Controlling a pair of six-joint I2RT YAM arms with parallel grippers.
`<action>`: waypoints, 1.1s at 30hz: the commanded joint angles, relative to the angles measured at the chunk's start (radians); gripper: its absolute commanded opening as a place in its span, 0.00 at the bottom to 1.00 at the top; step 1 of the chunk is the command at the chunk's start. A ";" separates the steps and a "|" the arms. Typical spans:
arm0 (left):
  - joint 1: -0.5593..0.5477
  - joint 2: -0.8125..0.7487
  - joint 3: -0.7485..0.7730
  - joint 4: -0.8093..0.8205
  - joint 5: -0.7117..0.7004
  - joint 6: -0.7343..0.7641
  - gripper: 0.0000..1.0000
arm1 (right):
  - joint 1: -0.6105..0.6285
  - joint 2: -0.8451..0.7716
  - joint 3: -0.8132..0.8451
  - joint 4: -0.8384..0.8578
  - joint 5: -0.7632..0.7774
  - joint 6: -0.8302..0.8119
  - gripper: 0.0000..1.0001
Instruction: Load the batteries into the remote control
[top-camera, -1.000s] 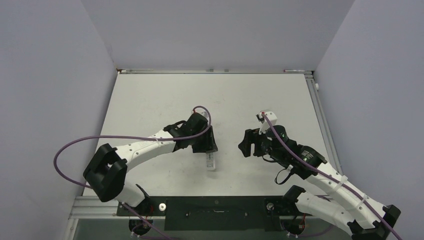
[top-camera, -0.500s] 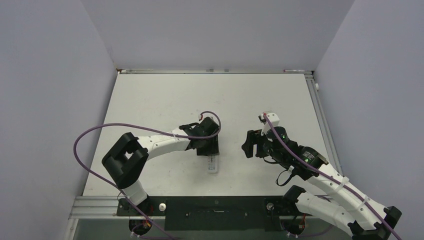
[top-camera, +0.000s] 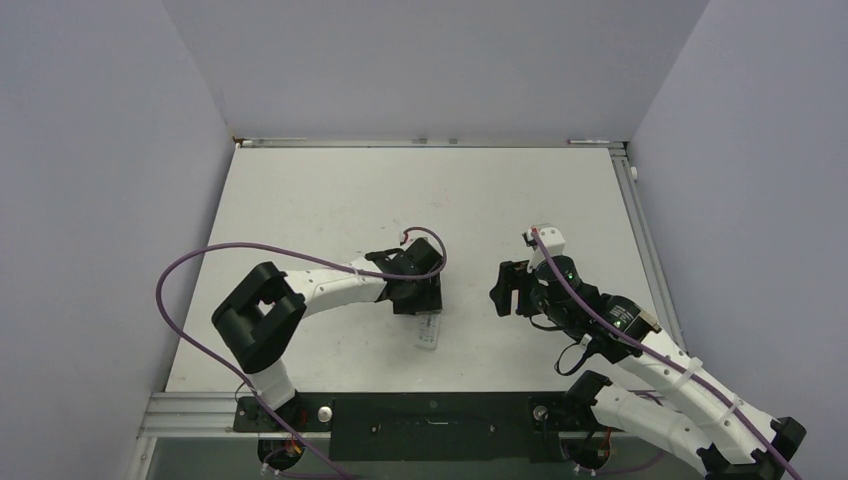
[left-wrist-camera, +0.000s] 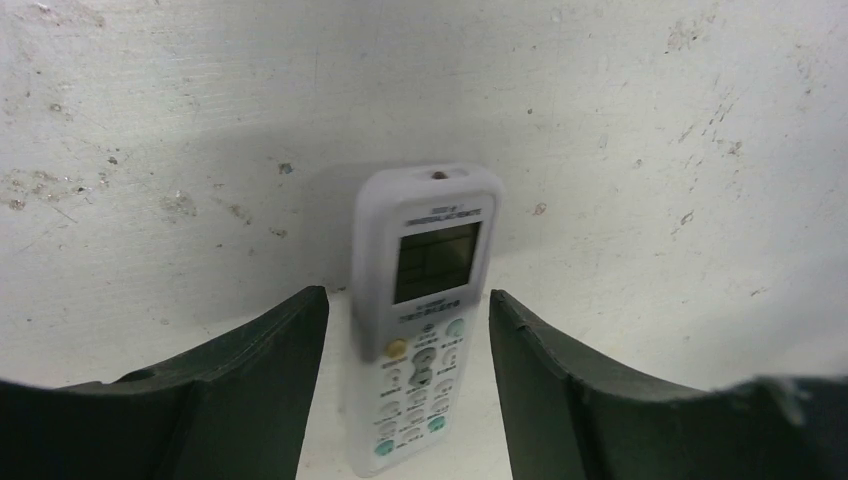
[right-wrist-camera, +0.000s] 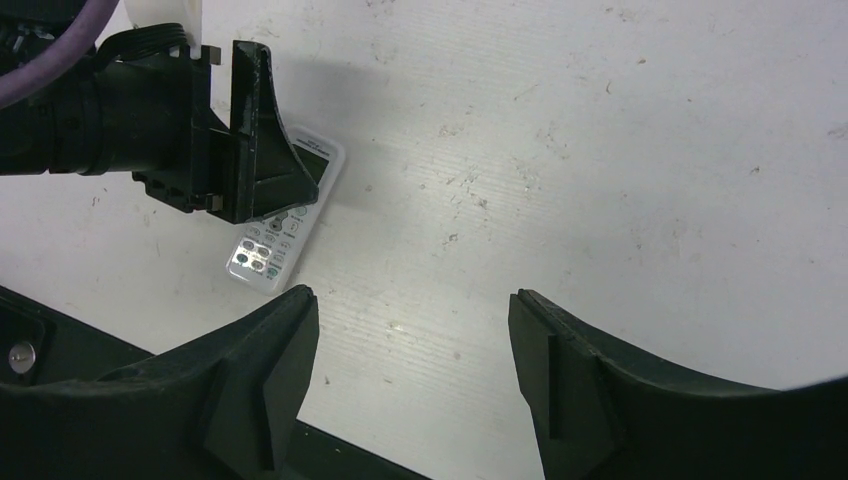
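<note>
the slim white rectangular remote control (left-wrist-camera: 420, 330) lies flat and face up on the scuffed white worktop (top-camera: 330, 200), with its small grey screen and rows of round buttons showing. in the top view it sits near the front edge, a little left of centre, poking out from under the tip of the left arm. the left end effector (left-wrist-camera: 408, 300) hangs low over it with its jaws parted. its two dark fingers (left-wrist-camera: 250, 390) stand one on each side of the remote, and a thin gap shows on either side, so it is not gripping. a purple cable (top-camera: 200, 262) loops out from that arm. the right end effector (right-wrist-camera: 408, 305) is off to the right, apart from the remote. its jaws are spread wide over bare worktop and hold nothing.
</note>
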 joint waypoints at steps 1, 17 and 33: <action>-0.010 0.001 0.041 -0.001 -0.027 -0.032 0.59 | -0.008 -0.007 0.012 -0.007 0.044 0.012 0.68; -0.015 -0.167 0.007 0.003 -0.050 -0.007 0.76 | -0.008 -0.003 0.070 -0.020 0.078 0.038 0.69; -0.005 -0.525 -0.013 -0.095 -0.128 0.128 0.96 | -0.006 0.024 0.182 0.018 0.121 0.026 0.75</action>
